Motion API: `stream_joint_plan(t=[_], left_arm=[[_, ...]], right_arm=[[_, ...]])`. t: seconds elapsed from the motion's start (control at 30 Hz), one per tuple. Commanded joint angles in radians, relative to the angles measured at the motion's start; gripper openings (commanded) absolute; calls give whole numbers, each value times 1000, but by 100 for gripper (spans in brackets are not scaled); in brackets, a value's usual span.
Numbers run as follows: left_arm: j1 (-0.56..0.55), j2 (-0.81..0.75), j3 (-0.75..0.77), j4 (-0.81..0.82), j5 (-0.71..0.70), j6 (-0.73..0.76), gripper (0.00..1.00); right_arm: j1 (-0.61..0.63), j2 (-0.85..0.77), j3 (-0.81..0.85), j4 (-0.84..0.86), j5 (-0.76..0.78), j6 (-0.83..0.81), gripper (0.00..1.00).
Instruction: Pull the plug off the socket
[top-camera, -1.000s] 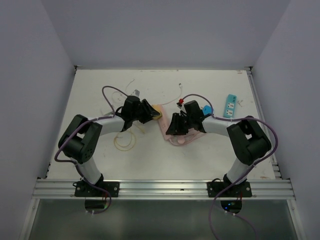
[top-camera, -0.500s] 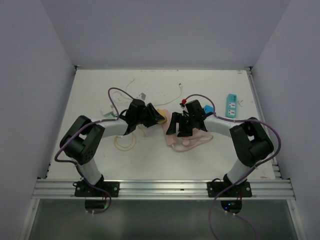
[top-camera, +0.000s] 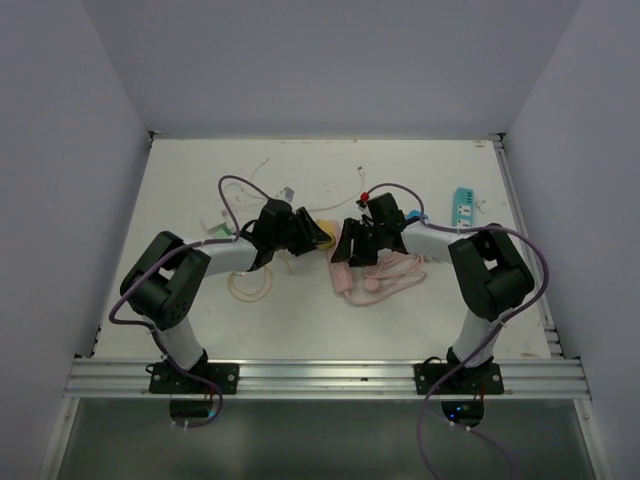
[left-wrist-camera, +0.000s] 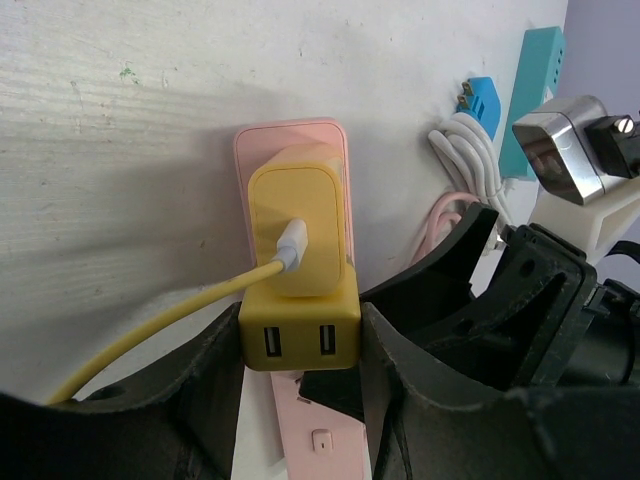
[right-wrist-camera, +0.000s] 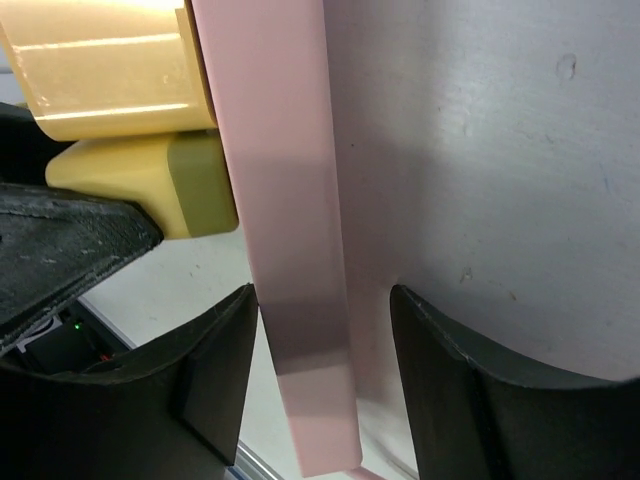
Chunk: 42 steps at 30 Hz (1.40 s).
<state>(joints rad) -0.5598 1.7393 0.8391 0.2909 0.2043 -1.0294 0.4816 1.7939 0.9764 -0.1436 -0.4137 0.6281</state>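
My left jaws clamp the hard, likely slick yellow plug (left-wrist-camera: 300, 338) by its flat sides. The right jaws narrowly straddle the light pink socket strip (right-wrist-camera: 288, 230) — I can't tell if they grip.

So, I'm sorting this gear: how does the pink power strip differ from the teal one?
The pink power strip carries a yellow charger; the teal power strip shows nothing plugged in. The pink one sits between the right gripper's fingers, with the left gripper on its charger; the teal one lies untouched near the right edge of the table. Both are long, narrow strips.
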Motion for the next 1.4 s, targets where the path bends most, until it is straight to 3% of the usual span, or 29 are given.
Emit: stream_joint_plan(t=[0.0, 0.1, 0.3, 0.67, 0.87, 1.37], left_arm=[[-9, -11, 0, 73, 21, 14, 0], [-12, -7, 2, 77, 26, 8, 0], [-12, -26, 0, 71, 26, 8, 0], [-2, -106, -18, 44, 23, 28, 0], [61, -149, -23, 8, 67, 38, 0], [109, -168, 101, -168, 253, 101, 0]], right_arm=[[5, 58, 11, 15, 18, -2, 59], [15, 76, 18, 29, 16, 2, 50], [18, 105, -7, 32, 38, 5, 0], [-1, 162, -35, -135, 217, -19, 0], [-24, 163, -64, -183, 291, -47, 0], [-28, 165, -54, -229, 322, -65, 0]])
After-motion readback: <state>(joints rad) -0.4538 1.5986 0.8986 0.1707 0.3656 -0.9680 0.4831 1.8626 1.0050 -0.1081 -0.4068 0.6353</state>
